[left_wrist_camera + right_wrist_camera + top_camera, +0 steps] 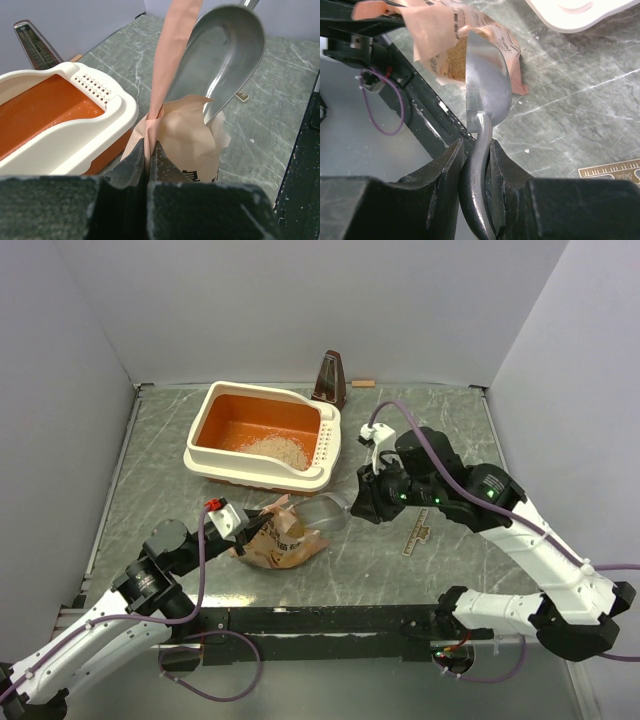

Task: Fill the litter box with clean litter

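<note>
Metal scoop (225, 55) is the working tool. Its handle is clamped between the jaws of the right gripper (476, 150), and its tip sits at the mouth of the tan bag (185, 135), which lies on the surface (380, 580) at lower centre of the top view. The left gripper (148, 152) is clenched on the bag's raised edge and holds the mouth open. The litter box (250, 468) stands just beyond the bag at upper centre, with a small heap of clean litter (277, 448) toward its slotted end. Most of the orange floor is bare, so the fill is judged to be at an early stage. For this step, drive the blade forward into the granular fill (451, 60) inside the bag, staying off the paper wall. Hold the left grip taut so the mouth does not collapse. Level the bowl before lifting, then carry it low over the rim to limit spillage.
</note>
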`<state>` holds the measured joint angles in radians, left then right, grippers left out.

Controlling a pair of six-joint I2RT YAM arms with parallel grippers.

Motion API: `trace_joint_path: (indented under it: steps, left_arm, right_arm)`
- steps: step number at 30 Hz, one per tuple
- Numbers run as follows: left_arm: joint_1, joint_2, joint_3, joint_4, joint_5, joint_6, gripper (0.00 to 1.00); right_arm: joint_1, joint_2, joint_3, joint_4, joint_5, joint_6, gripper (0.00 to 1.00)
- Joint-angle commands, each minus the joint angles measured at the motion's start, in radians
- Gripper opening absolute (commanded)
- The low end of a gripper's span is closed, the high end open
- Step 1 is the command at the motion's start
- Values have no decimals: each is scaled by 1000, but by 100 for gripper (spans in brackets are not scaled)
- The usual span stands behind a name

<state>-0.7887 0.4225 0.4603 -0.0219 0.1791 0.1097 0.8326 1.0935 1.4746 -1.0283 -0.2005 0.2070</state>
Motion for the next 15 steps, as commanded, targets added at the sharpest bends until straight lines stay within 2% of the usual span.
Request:
trace_joint_path:
  steps: [1, 8, 15]
  left_arm:
    - [-1, -19, 52, 100, 34, -16, 1]
    - [-1, -31, 52, 102, 30, -13, 1]
    - [-1, -22, 49, 119, 25, -27, 1]
  right_arm:
    - [-1, 17, 7, 30, -7, -38, 0]
    - [-1, 111, 29, -21, -54, -52, 0]
    - [-3, 285, 49, -10, -145, -6, 0]
